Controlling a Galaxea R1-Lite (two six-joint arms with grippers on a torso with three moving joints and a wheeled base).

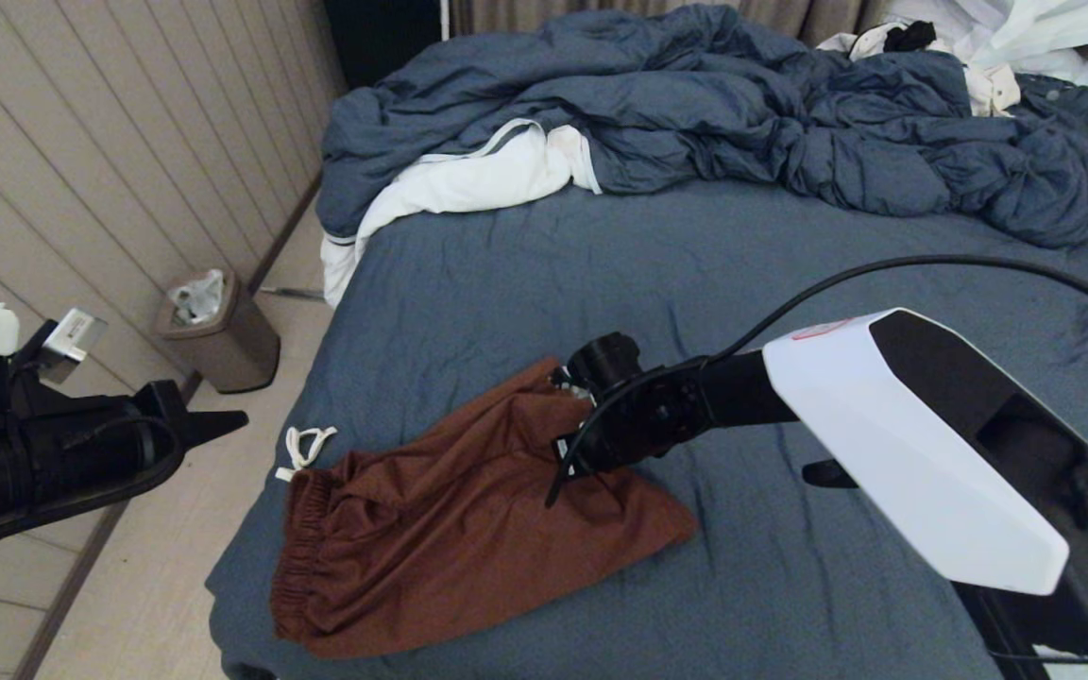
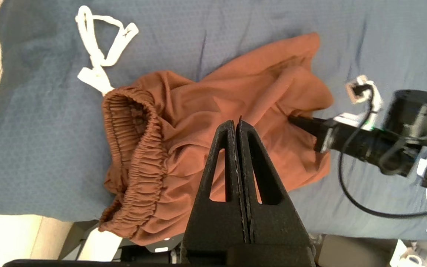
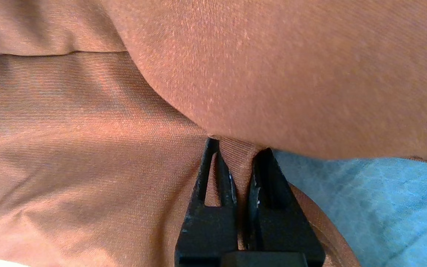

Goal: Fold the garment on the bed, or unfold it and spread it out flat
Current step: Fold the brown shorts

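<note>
Right wrist view shows my right gripper (image 3: 237, 163) pinching a fold of the shorts (image 3: 87, 148) between its two black fingers (image 3: 219, 174), with only that thin bit of cloth keeping them apart. From the head view, I see this gripper (image 1: 574, 451) low on the cloth, toward the right side of the shorts (image 1: 450, 529).

My left gripper (image 2: 237, 128) has its fingers pressed tight together and holds nothing. It hangs off the left side of the bed (image 1: 790, 255), above the floor, well apart from the shorts.

The shorts lie bunched up at the near left corner of the bed. Their waistband (image 1: 294, 548) points to the left edge. The white drawstring (image 1: 306, 446) lies on the sheet just beside it.

At the far end I see a rumpled blue duvet (image 1: 742, 113) and some white clothes (image 1: 478, 179). A small bin (image 1: 218, 331) stands on the floor to the left.
</note>
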